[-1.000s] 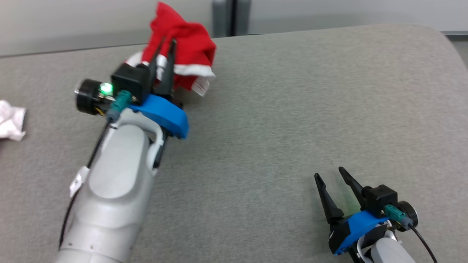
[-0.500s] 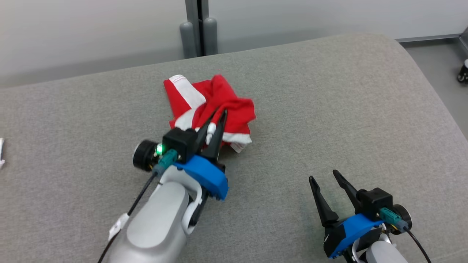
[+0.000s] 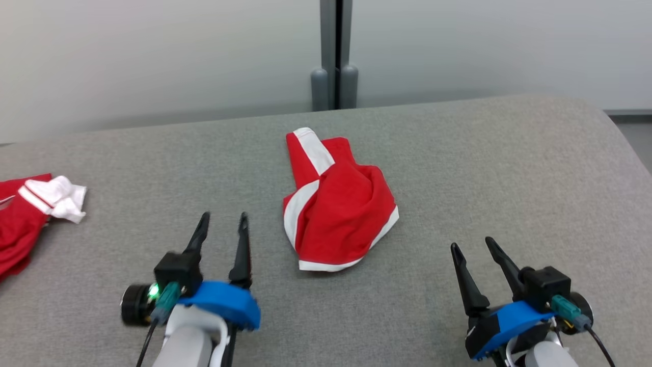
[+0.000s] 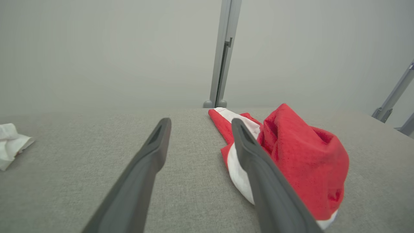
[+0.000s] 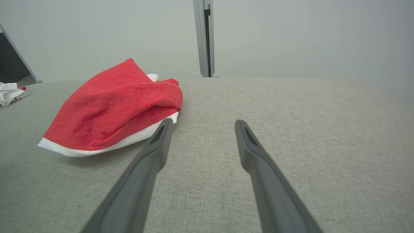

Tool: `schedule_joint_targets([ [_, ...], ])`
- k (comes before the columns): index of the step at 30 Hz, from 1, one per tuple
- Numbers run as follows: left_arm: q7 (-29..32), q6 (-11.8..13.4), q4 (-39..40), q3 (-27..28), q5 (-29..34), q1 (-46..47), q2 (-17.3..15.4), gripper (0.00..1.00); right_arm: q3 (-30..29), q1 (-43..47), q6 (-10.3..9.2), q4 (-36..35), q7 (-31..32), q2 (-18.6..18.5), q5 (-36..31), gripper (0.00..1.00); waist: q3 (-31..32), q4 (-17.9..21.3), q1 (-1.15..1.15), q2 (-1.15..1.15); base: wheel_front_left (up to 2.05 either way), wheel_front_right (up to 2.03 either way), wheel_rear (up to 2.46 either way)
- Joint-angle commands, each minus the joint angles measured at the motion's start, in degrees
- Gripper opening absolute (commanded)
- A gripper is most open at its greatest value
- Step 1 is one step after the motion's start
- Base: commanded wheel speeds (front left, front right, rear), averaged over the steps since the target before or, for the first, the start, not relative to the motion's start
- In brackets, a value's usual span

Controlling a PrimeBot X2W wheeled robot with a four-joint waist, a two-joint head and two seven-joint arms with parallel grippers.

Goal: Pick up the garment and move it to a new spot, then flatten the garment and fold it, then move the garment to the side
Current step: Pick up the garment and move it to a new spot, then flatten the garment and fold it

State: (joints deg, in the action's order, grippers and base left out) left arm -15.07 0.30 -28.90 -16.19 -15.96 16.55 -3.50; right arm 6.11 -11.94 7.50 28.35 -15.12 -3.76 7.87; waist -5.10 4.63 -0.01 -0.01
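Observation:
The garment (image 3: 336,206) is red with white stripes and lies crumpled in a loose heap on the grey cushion (image 3: 484,168), near the middle. From the left wrist the garment (image 4: 300,158) rises to the right of my fingers; from the right wrist the garment (image 5: 113,106) sits to the left. My left gripper (image 3: 221,224) stands open at the lower left, short of the cloth and apart from it, nothing between its fingers. At the lower right, my right gripper (image 3: 472,246) is open too and holds nothing.
A second red and white cloth (image 3: 30,214) lies at the cushion's left edge; its white part (image 4: 11,144) shows at the left of the left wrist view. A grey post (image 3: 335,53) stands against the pale wall behind the cushion.
My left gripper has opened and let go of the garment, then drawn back toward me. The garment now rests on the cushion. The head camera has shifted. The right gripper stays open.

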Motion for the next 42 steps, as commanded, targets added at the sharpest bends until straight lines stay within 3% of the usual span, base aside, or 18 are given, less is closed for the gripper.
schedule_joint_targets([
  [1,-0.15,0.31,1.23,1.88,1.04,-2.66,-0.17,1.00,-0.41,1.35,-0.02,-0.30,-0.02,0.26,-0.53,1.00,0.75,-0.59,0.01,0.01,0.00,0.00,0.00],
  [7,-0.15,0.50,6.53,10.01,2.81,-12.01,0.43,1.00,-1.12,3.40,-0.02,0.01,-0.02,0.57,-0.97,1.00,3.42,-1.80,0.01,0.01,0.00,0.00,0.00],
  [11,-0.15,0.10,8.35,12.30,2.21,-16.66,0.63,1.00,-1.35,4.51,-0.02,-0.32,-0.03,0.73,-1.10,1.00,3.94,-2.18,0.01,0.01,0.00,0.00,0.00],
  [25,-0.15,0.53,8.27,8.73,0.75,-15.83,0.64,1.00,-1.54,3.72,-0.02,0.47,-0.03,0.82,-1.54,1.00,2.67,-3.52,0.01,0.01,0.00,0.00,0.00],
  [30,-0.16,-1.46,7.87,6.02,-0.08,-15.09,0.65,1.00,-1.30,2.64,-0.02,0.55,-0.03,0.82,-1.38,1.00,1.78,-3.72,0.01,0.01,0.00,0.00,0.00],
  [34,-0.16,-3.81,6.64,1.49,-1.89,-12.71,0.64,1.00,-0.16,1.88,-0.02,0.38,-0.03,0.80,-1.00,1.00,0.49,-2.69,0.01,0.01,0.00,0.00,0.00],
  [42,-0.16,-3.74,1.03,-4.87,-2.38,-2.08,0.62,1.00,1.04,0.14,-0.02,0.41,-0.03,0.30,-0.74,1.00,-2.66,0.97,0.01,0.01,0.00,0.00,0.00],
])
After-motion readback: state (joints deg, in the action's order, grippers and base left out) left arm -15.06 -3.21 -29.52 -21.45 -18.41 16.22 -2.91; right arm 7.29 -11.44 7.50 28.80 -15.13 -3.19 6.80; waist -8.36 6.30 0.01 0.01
